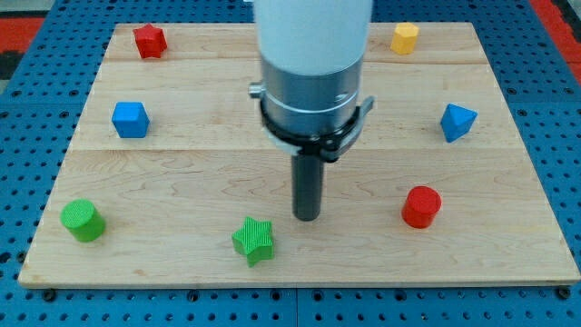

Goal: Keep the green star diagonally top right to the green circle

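The green star (252, 240) lies near the view's bottom, a little left of centre. The green circle (83, 220) stands at the bottom left, well to the left of the star and slightly higher in the view. My tip (308, 217) rests on the wooden board (182, 173), just up and to the right of the green star, a short gap apart from it. The rod hangs from the white and grey arm that covers the top centre of the view.
A red star (150, 41) sits at the top left, a blue cube (131, 119) at the left. A yellow block (405, 38) sits at the top right, a blue triangular block (457, 121) at the right, a red circle (421, 206) at the lower right.
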Robot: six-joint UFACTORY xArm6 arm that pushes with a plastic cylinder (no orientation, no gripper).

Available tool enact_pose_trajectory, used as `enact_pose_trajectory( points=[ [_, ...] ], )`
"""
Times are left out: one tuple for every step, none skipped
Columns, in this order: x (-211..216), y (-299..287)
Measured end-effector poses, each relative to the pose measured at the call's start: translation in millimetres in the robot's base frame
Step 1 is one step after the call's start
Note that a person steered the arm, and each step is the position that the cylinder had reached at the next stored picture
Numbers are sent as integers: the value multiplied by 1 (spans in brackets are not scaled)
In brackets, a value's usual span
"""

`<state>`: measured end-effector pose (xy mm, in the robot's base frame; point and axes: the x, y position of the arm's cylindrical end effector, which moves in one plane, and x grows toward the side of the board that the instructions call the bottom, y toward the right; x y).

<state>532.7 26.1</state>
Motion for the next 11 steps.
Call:
enact_pose_trajectory(
  points=[
    [-20,47],
    [-10,55],
    [32,77],
    [39,7],
    [38,-59],
    [65,-59],
    [68,-135],
    [7,-188],
    [10,-180],
    [2,-111],
    [-66,-125]
  ],
)
